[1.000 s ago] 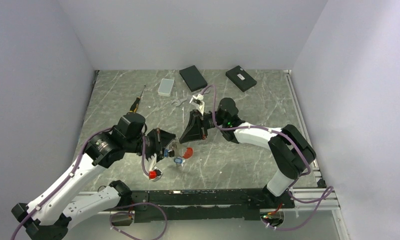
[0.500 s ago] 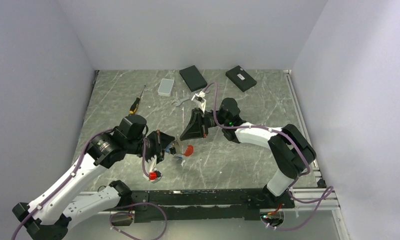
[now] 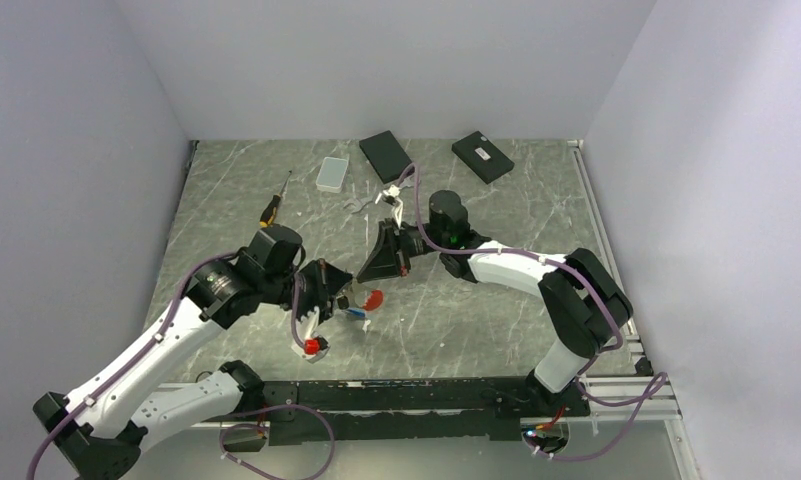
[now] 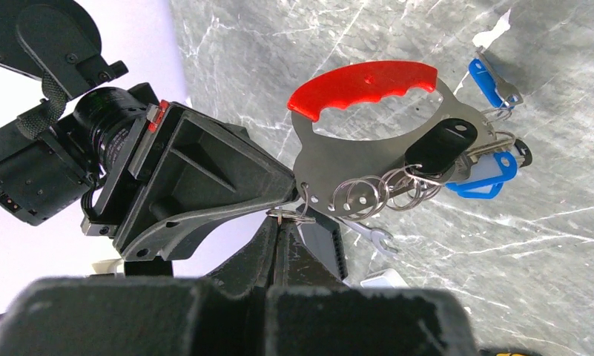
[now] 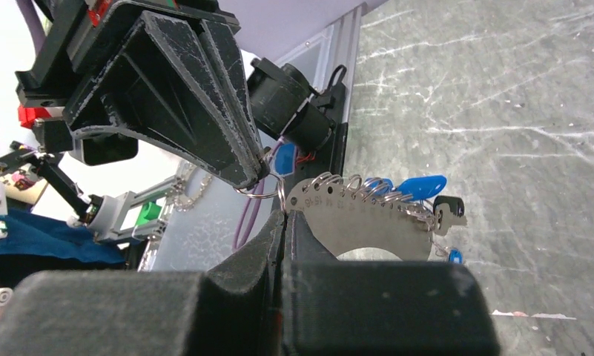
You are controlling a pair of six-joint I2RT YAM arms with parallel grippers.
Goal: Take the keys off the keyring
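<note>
The keyring (image 4: pixel 368 141) is a grey metal plate with a red grip on top and several thin wire rings along its lower edge. It hangs between both grippers above the table. The keys hang at its right end: one blue-headed key (image 4: pixel 489 80), another (image 4: pixel 485 176), and a black-headed one (image 4: pixel 442 144). My left gripper (image 4: pixel 285 220) is shut on a small ring at the plate's left corner. My right gripper (image 5: pixel 284 213) is shut on the same corner, on the ring and plate edge. From above, the red grip (image 3: pixel 373 299) shows between the left gripper (image 3: pixel 344 297) and right gripper (image 3: pixel 364 276).
A yellow-handled screwdriver (image 3: pixel 272 205), a small wrench (image 3: pixel 356 205), a white box (image 3: pixel 332 173) and two black boxes (image 3: pixel 387 155) (image 3: pixel 482 156) lie at the back of the table. Grey walls enclose three sides.
Both grippers have stayed shut and sunk slightly, carrying the keyring along. The right wrist has turned a little to the left.
</note>
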